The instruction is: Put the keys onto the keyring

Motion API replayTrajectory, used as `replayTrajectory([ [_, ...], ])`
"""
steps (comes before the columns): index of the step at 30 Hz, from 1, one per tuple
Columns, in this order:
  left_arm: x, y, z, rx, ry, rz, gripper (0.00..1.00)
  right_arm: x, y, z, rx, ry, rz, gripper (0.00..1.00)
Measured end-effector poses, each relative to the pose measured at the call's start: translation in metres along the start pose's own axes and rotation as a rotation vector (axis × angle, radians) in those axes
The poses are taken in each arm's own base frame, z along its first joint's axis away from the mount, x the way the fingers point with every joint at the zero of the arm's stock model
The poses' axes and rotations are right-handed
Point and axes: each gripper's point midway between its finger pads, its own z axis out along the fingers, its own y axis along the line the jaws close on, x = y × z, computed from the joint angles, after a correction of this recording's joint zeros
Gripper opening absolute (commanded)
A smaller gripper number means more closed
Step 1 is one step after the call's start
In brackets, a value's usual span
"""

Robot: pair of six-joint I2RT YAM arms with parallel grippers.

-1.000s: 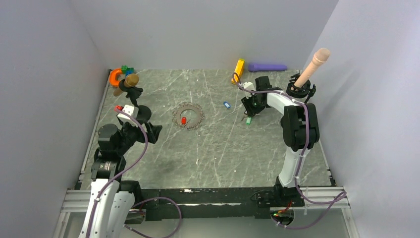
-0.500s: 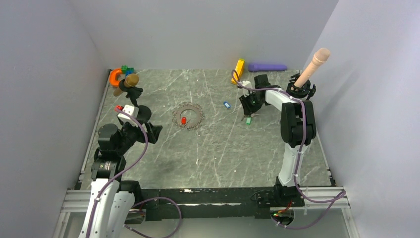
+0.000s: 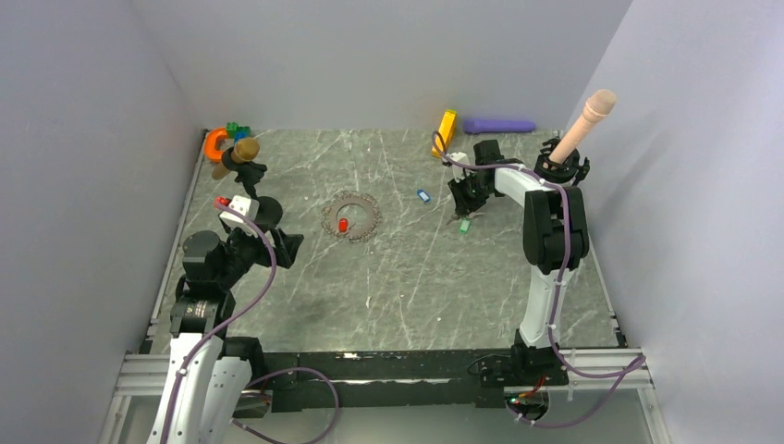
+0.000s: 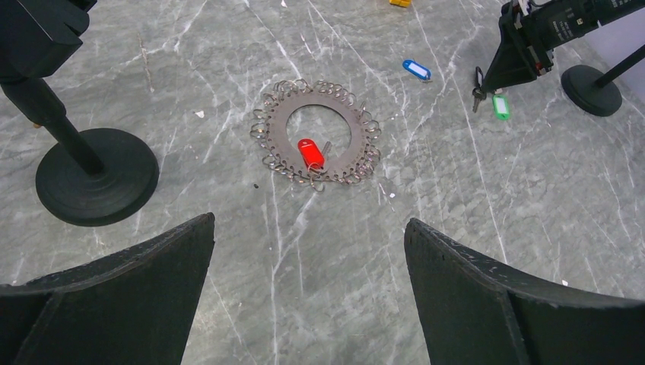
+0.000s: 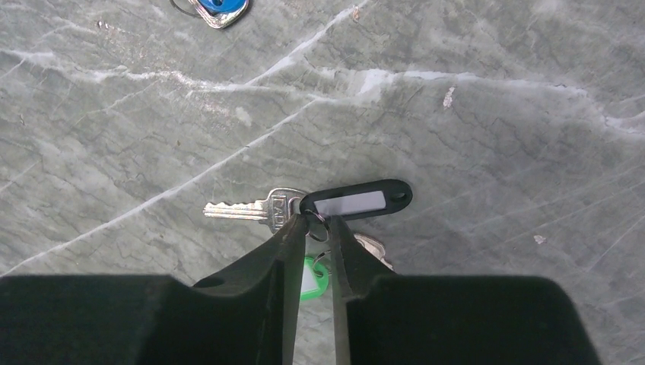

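The keyring [image 3: 352, 215], a toothed grey loop, lies left of centre; it also shows in the left wrist view [image 4: 278, 125]. The red key [image 3: 343, 225] lies inside it [image 4: 309, 152]. The blue key [image 3: 422, 196] lies alone to its right [image 4: 416, 69]. My right gripper [image 3: 459, 205] points down, its tips [image 5: 313, 222] pinched on the small ring of the black-rimmed key [image 5: 354, 201], with its metal blade [image 5: 247, 209] beside. The green key [image 3: 464, 225] lies just under the fingers [image 5: 310, 280]. My left gripper [image 4: 308, 228] is open and empty, left of the keyring.
A black stand with a brown head [image 3: 242, 157] and an orange horseshoe piece [image 3: 215, 141] are at the back left. A yellow block [image 3: 446, 129] and a purple cylinder [image 3: 499, 125] lie at the back. A beige rod on a stand [image 3: 581, 125] is right of my right arm.
My right arm has shifted slightly left and back, staying over the black-rimmed and green keys. The left arm, keyring, red and blue keys have not moved.
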Motion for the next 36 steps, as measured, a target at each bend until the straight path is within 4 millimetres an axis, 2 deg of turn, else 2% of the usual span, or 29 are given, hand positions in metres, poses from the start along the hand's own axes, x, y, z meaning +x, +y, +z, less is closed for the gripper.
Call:
replayTrajectory([
  [9,0.0,0.0,0.0,-0.001,-0.001,0.0,0.99,-0.001,0.0,0.0,0.0,-0.003,0.001,0.0],
  [14,0.0,0.0,0.0,0.002,-0.001,0.0,0.99,-0.002,0.001,0.0,-0.008,-0.008,-0.003,0.0],
  [19,-0.001,-0.005,-0.001,0.027,-0.003,0.002,0.99,-0.009,0.013,-0.008,-0.065,-0.044,-0.038,0.0],
  [23,-0.004,-0.016,-0.001,0.094,-0.014,0.01,0.99,-0.018,0.038,-0.033,-0.153,-0.11,-0.101,0.0],
  [30,-0.012,-0.054,-0.001,0.313,-0.062,0.004,0.91,-0.038,0.085,-0.078,-0.313,-0.233,-0.252,0.0],
  [33,-0.009,-0.079,-0.001,0.411,-0.056,0.001,0.85,-0.038,0.113,-0.095,-0.41,-0.264,-0.317,0.0],
  [36,-0.004,-0.119,-0.004,0.549,-0.041,0.023,0.81,-0.038,0.141,-0.111,-0.494,-0.289,-0.38,0.0],
])
